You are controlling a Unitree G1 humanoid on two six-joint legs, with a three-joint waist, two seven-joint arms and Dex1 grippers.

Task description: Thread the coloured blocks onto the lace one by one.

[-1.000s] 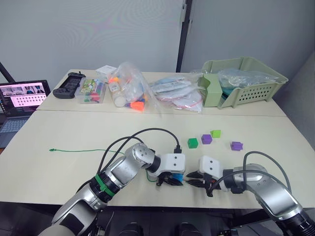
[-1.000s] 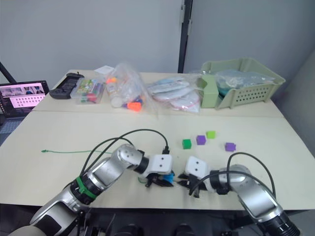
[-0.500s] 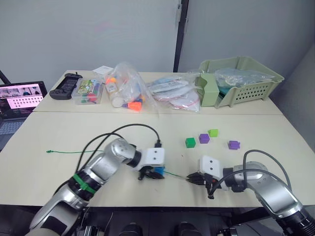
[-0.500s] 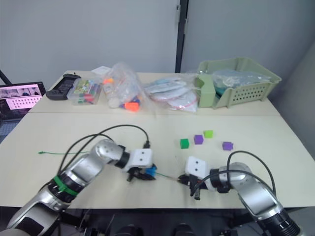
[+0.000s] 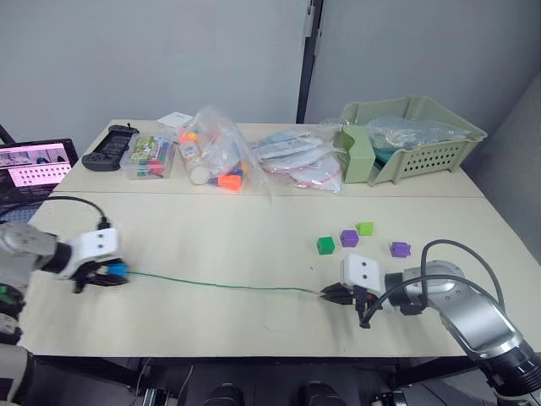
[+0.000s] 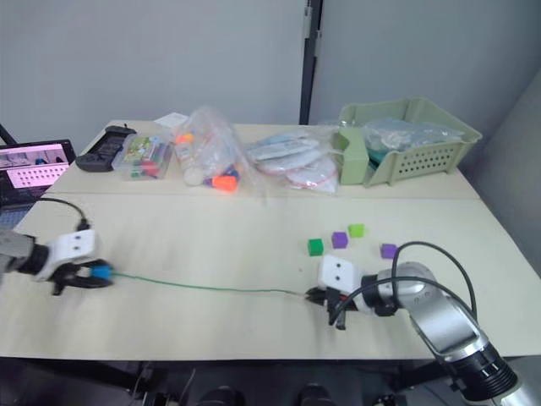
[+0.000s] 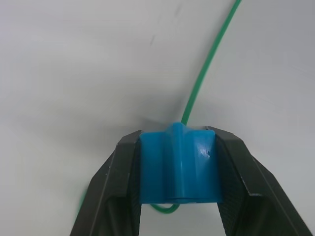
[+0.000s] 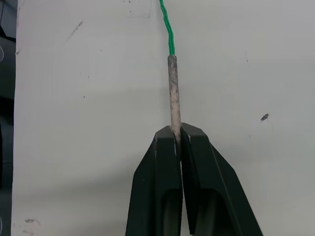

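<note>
The left end effector point(image 5: 100, 275) has swung far out to the table's point(image 5: 254, 228) left edge, sliding the blue block point(image 7: 178, 164) it grips down the lace point(image 5: 220, 286) — now stretched taut. The right end effector point(image 5: 331, 294) pinches the pale tip point(image 8: 173, 93). One block threaded; the dark green block point(image 5: 327, 245), two purple blocks point(image 5: 350, 238) and lime block point(image 5: 366, 228) wait beside it.
</note>
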